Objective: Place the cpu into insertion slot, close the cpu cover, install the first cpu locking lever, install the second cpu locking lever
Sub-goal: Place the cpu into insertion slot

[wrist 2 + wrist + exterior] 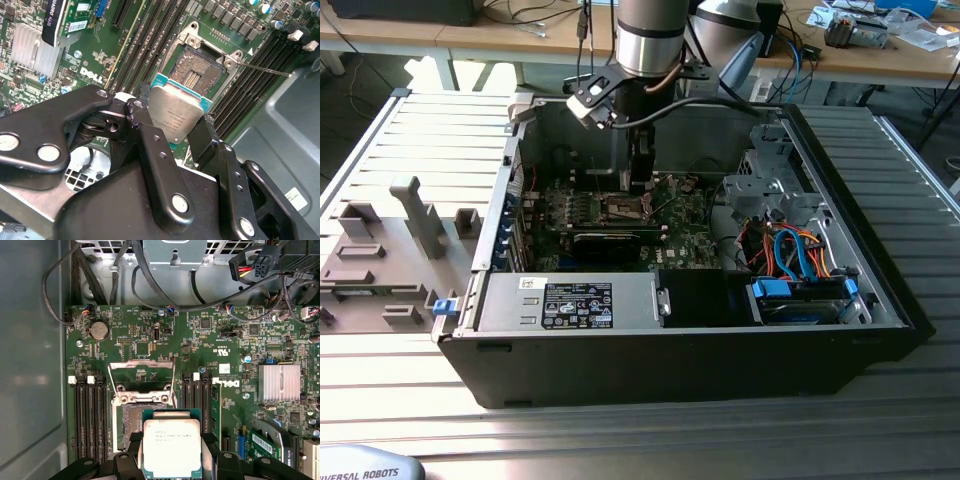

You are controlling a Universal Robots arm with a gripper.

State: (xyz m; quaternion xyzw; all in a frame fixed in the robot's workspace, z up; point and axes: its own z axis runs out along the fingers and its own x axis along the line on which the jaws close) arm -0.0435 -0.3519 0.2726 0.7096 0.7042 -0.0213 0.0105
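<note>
Now the gripper (176, 120) is closed on the chip (180, 111); one black finger (141, 111) presses on each of two opposite sides, so the chip sits tight between them; in both wrist views you see its silver top with a green rim round it; the chip hangs just over the near edge of the slot (197, 75) and is not down in it; in the first wrist view the chip (171, 447) hides part of the slot (131, 425); the slot is dark inside with a shiny metal border, and it sits on the green board (150, 335); the cover (141, 363) is flipped up, open, on the far side of the slot; a thin metal lever (265, 69) sticks out beside the slot; in the exterior view the gripper (640, 175) reaches down into the open computer case (670, 370)
</note>
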